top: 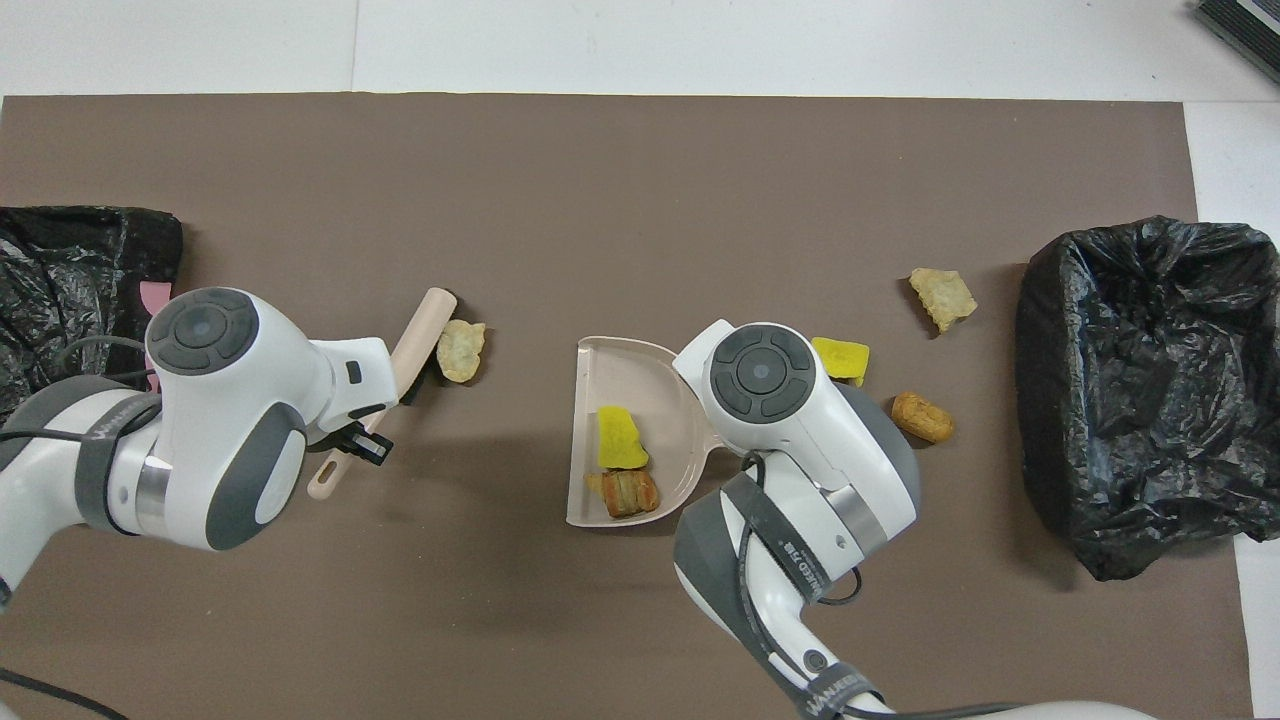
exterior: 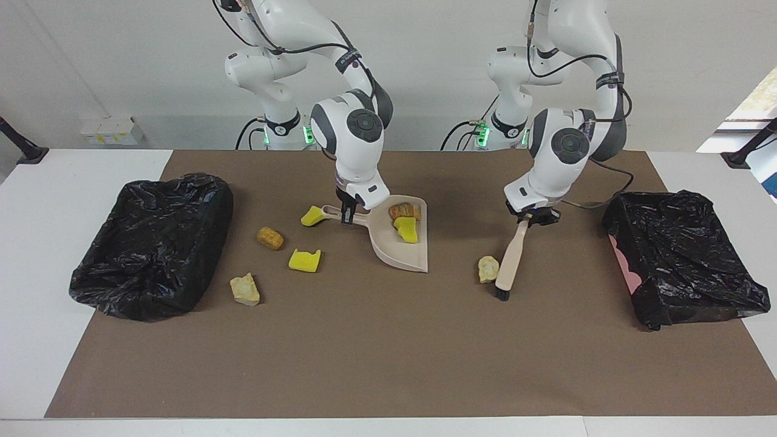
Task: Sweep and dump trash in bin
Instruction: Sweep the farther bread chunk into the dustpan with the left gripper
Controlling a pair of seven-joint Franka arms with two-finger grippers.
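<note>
Hiding under the right arm's wrist in the overhead view is the dustpan's handle, and one yellow piece [exterior: 313, 215] by that handle's end is showing only in the facing view. The left arm's bulk is also covering part of the brush [exterior: 510, 260] from above.

The right gripper [exterior: 347, 213] is pinching the dustpan [exterior: 400, 255] by its handle, fingers pressed tight on it, the pan sitting flat on the brown mat [exterior: 388, 352]. The left gripper [exterior: 527, 219] is clamping the brush's handle, fingers closed on it, the brush slanting down with its bristles at the mat, touching a pale lump [exterior: 487, 269] that is lying between brush and pan.

Inside the pan, a yellow sponge chunk [exterior: 406, 229] and a brown bread-like piece [exterior: 403, 210] are lying together at the end nearer the robots. Toward the right arm's end of the table, an orange-brown lump [exterior: 270, 238], another yellow piece [exterior: 304, 260] and a tan lump [exterior: 244, 289] are scattered on the mat, none yet swept.

One black-bagged bin [exterior: 152, 243] is sitting at the right arm's end, a second bin [exterior: 686, 261] at the left arm's end, partly cut off in the overhead view.
</note>
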